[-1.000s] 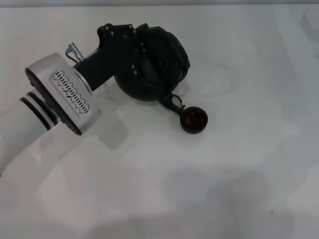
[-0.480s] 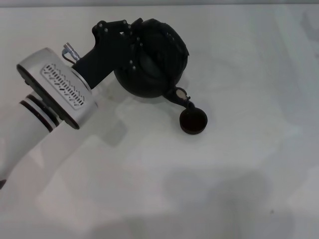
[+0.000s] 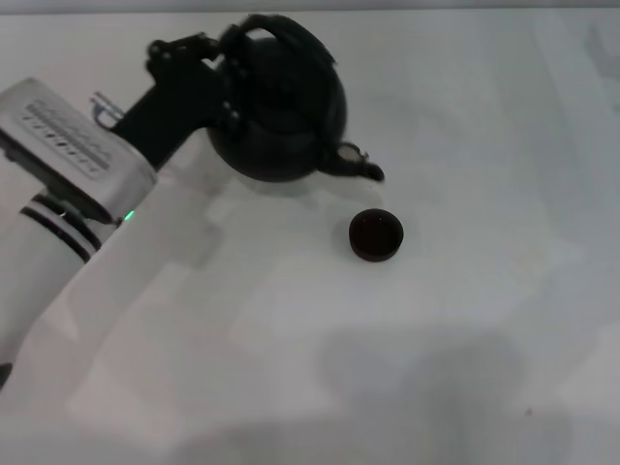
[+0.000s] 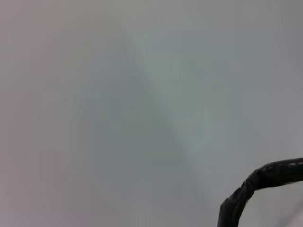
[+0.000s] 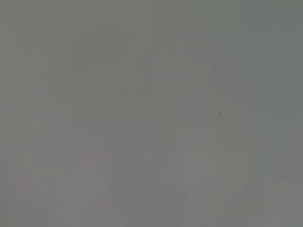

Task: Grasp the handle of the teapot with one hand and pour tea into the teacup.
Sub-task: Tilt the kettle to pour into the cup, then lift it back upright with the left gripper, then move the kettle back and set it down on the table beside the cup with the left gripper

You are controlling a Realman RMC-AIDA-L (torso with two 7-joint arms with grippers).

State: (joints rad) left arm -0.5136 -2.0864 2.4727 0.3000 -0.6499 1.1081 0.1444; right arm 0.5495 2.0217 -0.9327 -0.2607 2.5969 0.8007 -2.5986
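Holding the teapot (image 3: 279, 121) by its handle (image 3: 281, 34): left gripper (image 3: 218, 73) sits at the pot's left side, far-left of the desk (image 3: 484, 339), fingers clamped on the black wrapped bail. Pot looks roughly upright, spout (image 3: 360, 165) aimed right and toward the robot. Key relation: teacup (image 3: 376, 235) lies right of and nearer than the gripper, just past the spout tip but apart from it, off the spout's axis. Left arm is the only one near; right gripper isn't visible. Judgement: pot is level, clear of the cup; setting it down likely comes next.
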